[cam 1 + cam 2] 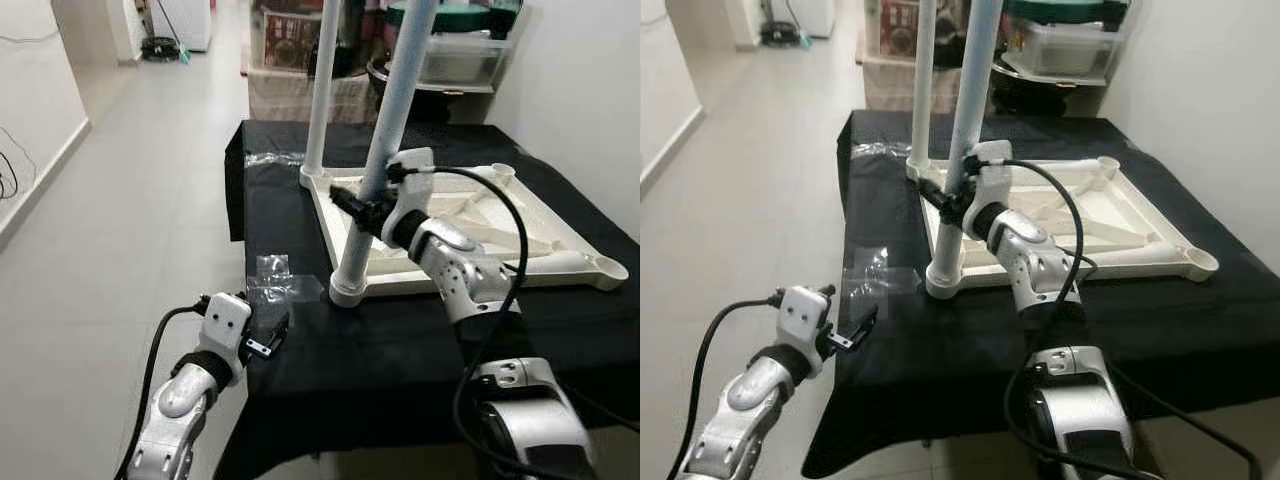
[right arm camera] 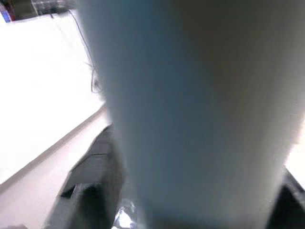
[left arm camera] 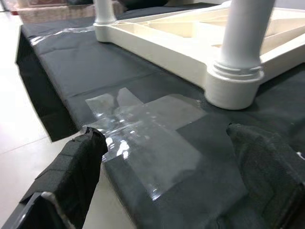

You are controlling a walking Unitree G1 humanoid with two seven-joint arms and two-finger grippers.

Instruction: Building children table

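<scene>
While the left gripper [image 1: 268, 338] hangs at the near left edge of the black-covered table [image 1: 400, 350] with its fingers parted and nothing between them, a crumpled sheet of clear plastic film [image 3: 143, 129] lies just beyond it on the cloth. Past that, the cream tabletop [image 1: 540, 235] rests upside down and flat, carrying two pale legs that stand upright, long axes vertical. The right gripper [image 1: 362, 208] is closed around the nearer leg [image 1: 385, 140] low on its shaft, above the corner socket [image 1: 348, 285]. The second leg [image 1: 322, 90] rises from the far left corner. Storage boxes [image 1: 460, 55] stand behind.
</scene>
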